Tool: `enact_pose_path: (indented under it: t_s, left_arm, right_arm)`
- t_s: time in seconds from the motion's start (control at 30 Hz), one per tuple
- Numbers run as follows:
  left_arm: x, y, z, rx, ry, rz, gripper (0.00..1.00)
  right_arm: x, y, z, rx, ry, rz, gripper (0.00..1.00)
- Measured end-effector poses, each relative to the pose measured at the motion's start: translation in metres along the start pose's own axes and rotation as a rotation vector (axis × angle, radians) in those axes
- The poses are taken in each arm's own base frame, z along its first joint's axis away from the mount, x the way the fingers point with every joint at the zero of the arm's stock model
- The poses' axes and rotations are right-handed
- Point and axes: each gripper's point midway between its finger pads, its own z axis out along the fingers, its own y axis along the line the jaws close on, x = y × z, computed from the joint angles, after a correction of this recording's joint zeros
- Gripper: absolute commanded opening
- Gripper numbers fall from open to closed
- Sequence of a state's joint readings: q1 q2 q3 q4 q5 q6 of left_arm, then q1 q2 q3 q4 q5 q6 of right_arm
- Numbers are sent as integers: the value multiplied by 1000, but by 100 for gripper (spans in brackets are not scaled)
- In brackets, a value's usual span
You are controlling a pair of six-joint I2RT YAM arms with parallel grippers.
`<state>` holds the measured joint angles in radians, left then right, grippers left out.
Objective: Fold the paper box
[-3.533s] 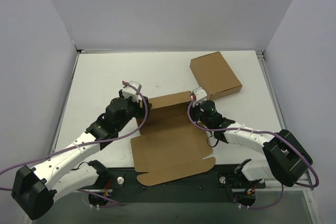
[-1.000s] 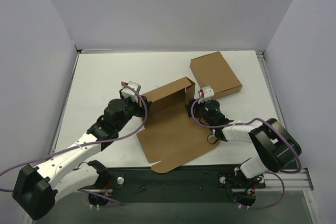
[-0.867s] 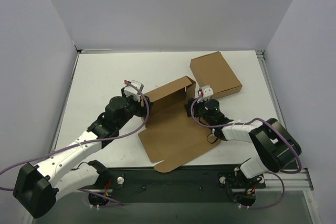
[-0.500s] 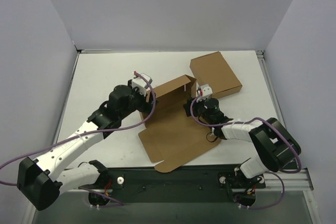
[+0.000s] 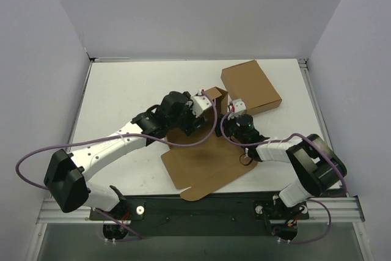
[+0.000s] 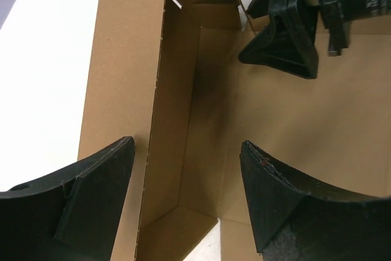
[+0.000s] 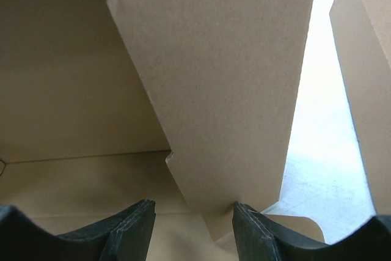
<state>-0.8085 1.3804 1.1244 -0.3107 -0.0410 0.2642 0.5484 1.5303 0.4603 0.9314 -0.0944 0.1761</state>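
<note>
left fingers (image 6: 73,206): spread wide, released, straddling the raised wall (image 6: 165,120) of the paper box (image 5: 204,160)
right fingers (image 7: 131,233): apart, an upright flap (image 7: 226,90) stood between them; grasp could not be told
paper box: lay mid-table (image 5: 122,90), by both wrists
top and right wrist views: closed carton (image 5: 250,87) lay beyond the flap

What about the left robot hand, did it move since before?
Yes. The left gripper swung right, toward the closed carton, going from the left edge of the paper box to over its raised back wall.
</note>
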Motion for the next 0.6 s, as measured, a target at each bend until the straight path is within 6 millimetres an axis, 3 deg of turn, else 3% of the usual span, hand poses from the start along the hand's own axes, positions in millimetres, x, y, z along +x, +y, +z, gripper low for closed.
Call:
enact_pose_path:
  t_s: [0.33,0.6]
  left_arm:
    - [12,0,15,-213,-21,270,77]
    - [13,11,22,-381,-10,439,57]
  right_arm:
    - [-1,-3,1,-1,-4,43,54]
    - [-5,-6,2,-5,-18,73,54]
